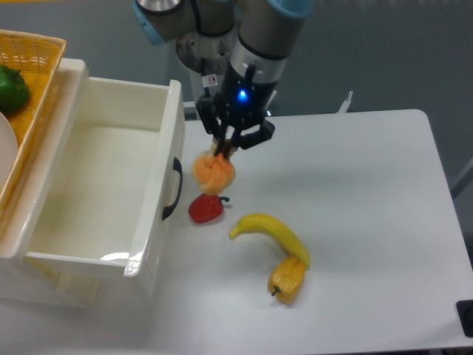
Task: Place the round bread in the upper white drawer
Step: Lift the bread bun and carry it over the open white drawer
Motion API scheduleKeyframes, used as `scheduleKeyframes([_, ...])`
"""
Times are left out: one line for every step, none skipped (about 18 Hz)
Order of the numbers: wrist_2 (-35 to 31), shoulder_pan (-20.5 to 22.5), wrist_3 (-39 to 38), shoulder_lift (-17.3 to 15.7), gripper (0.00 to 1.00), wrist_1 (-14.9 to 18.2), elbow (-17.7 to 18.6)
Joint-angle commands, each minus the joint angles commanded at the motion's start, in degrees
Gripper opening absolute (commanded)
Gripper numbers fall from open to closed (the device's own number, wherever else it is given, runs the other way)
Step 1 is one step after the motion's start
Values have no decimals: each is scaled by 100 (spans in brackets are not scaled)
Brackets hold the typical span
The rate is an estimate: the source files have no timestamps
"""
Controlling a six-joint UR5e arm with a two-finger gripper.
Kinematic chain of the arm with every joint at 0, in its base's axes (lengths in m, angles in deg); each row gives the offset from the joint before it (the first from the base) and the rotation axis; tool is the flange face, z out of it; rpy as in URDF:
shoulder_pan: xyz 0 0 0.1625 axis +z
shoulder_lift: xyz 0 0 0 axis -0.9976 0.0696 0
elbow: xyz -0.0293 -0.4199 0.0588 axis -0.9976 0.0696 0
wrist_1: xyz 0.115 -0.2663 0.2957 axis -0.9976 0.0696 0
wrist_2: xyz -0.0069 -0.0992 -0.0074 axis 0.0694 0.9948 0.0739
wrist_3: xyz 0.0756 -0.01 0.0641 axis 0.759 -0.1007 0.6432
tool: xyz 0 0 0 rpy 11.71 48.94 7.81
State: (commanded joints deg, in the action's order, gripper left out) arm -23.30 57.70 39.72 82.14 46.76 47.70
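One tool pinches the single round bread, held above the worktop just right of the upper white drawer, which stands open. Right of the drawer lie one red pepper, one banana and one yellow-orange pepper.

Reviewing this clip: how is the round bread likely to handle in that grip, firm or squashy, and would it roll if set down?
The round bread hangs lifted from the gripper, pinched only at its top, so it is probably light. Its lumpy, folded surface suggests it is soft and may deform under the fingers. Being roundish, it could roll a little once released in the upper white drawer.
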Motion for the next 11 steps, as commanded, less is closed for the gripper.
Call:
scheduleKeyframes([9,-44,0,-44,14,-9,35])
scheduleKeyframes([9,-53,0,-114,14,-17,79])
scheduleKeyframes([27,-71,-9,-167,15,-18,105])
scheduleKeyframes([27,-175,-9,-194,15,-9,123])
scheduleKeyframes([27,-272,-35,-203,15,-9,141])
scheduleKeyframes([27,-334,-105,-203,15,-9,149])
scheduleKeyframes([27,-413,-184,-203,15,0,150])
scheduleKeyframes([18,-474,-202,-194,15,0,150])
scheduleKeyframes([18,-536,-202,-177,15,0,150])
scheduleKeyframes([18,-624,-202,-159,15,0,176])
scheduleKeyframes([18,-685,-202,-159,15,-17,211])
